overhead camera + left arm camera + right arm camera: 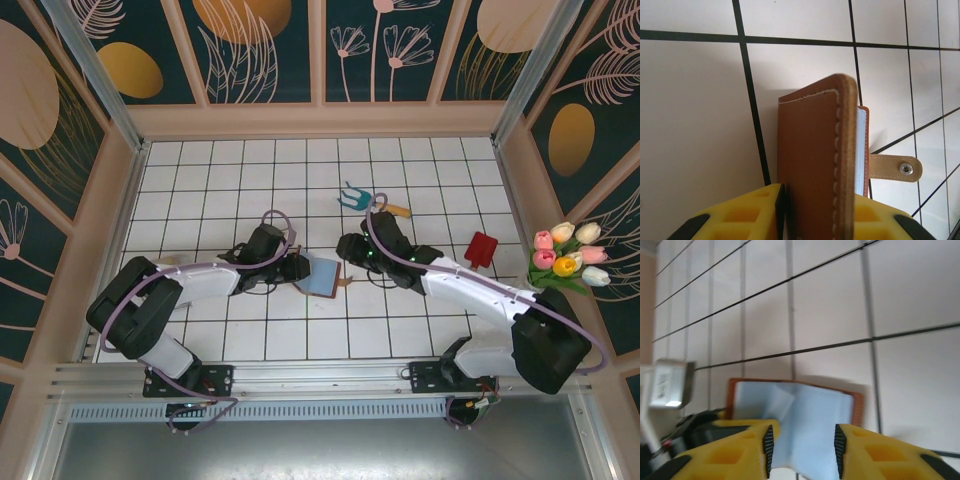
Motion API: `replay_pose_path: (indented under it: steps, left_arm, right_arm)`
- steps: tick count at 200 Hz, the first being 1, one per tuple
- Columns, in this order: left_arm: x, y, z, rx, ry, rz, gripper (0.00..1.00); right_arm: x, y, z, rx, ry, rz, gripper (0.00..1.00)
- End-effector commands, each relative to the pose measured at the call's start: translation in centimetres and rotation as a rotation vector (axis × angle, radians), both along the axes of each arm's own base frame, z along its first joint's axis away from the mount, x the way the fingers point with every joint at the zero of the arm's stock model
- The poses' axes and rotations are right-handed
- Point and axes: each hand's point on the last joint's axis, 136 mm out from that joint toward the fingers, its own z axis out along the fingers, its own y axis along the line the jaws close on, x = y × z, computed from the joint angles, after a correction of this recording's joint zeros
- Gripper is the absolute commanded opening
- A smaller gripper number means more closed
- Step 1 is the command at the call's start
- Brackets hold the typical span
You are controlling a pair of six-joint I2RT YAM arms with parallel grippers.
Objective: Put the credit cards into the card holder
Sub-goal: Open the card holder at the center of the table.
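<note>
The card holder, brown leather with a pale blue inside, stands half open on edge at mid-table between my two grippers. My left gripper is shut on its leather cover, yellow fingers pressed to both sides; the snap strap sticks out to the right. My right gripper stands open, its pads still short of the pale blue inner leaf, and in the top view it sits just right of the holder. One red credit card lies flat, far right.
A blue-headed garden fork lies behind the right gripper. A bunch of tulips stands at the right wall. Wooden walls close in the white gridded table on three sides.
</note>
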Motion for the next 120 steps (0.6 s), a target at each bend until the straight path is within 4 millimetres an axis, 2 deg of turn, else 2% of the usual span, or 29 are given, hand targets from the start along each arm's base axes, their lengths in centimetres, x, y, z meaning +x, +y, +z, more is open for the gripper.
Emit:
replay_pose_path:
  steps: [1,18,42,58,87,120]
  left_arm:
    - [0.3,-0.2,0.9,-0.053,-0.014,0.034,0.27]
    - [0.3,-0.2,0.9,-0.067,-0.009,0.053,0.28]
    - [0.3,-0.1,1.0,-0.100,-0.003,0.083,0.28]
    - [0.3,0.2,0.8,-0.098,-0.001,0.103,0.29]
    - [0.1,0.5,0.5,-0.095,0.001,0.113,0.29]
    - [0.0,1.2,0.4,-0.080,-0.007,0.138,0.33]
  right_arm:
    - [-0.3,3.2,0.1,0.095,0.039,0.071,0.25]
    - [-0.2,3.9,-2.1,0.056,0.101,0.056,0.20]
    - [-0.5,5.8,-4.1,0.080,0.151,0.108,0.20]
    - [-0.8,6.3,-5.7,0.067,0.187,0.116,0.20]
    - [-1.5,7.9,-6.9,0.094,0.208,0.188,0.22]
    - [-1.9,7.6,-9.8,-0.034,0.249,0.184,0.28]
